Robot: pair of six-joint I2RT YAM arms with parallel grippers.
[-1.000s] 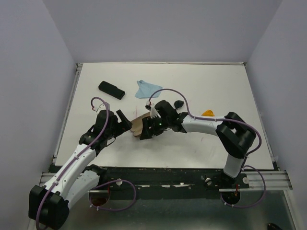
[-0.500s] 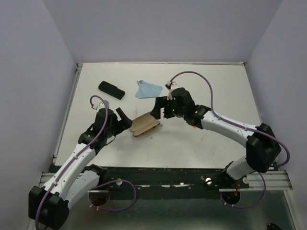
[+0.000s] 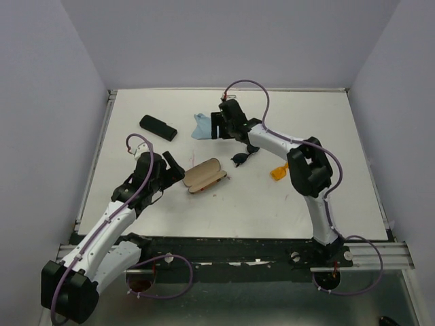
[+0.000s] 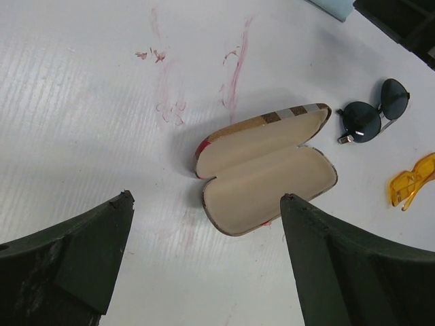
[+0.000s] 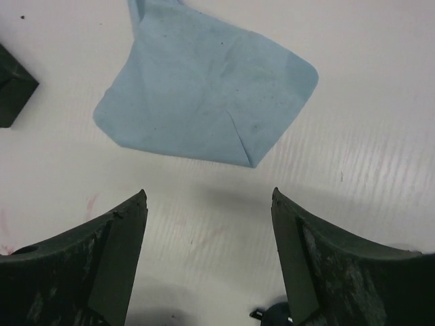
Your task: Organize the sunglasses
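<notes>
Your right end effector [image 5: 207, 193] spread, empty, above blue cloth [image 5: 204, 88], upper centre; left end effector [image 4: 205, 195] spread by open plaid case [image 4: 265, 170]. On bench [image 3: 306, 122], mid-frame: black sunglasses [image 4: 359, 123], orange sunglasses [image 4: 414, 178]. Likely cloth pickup: lower, pinch.

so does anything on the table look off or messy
Reddish smears stain the white table just beyond the open plaid tan-and-black case, like marker marks. The case is empty; the black round-lens sunglasses and translucent orange sunglasses lie loose beside it.

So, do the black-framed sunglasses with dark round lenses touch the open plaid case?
Apart. The left wrist view shows bare white table between the sunglasses and the case.
</notes>
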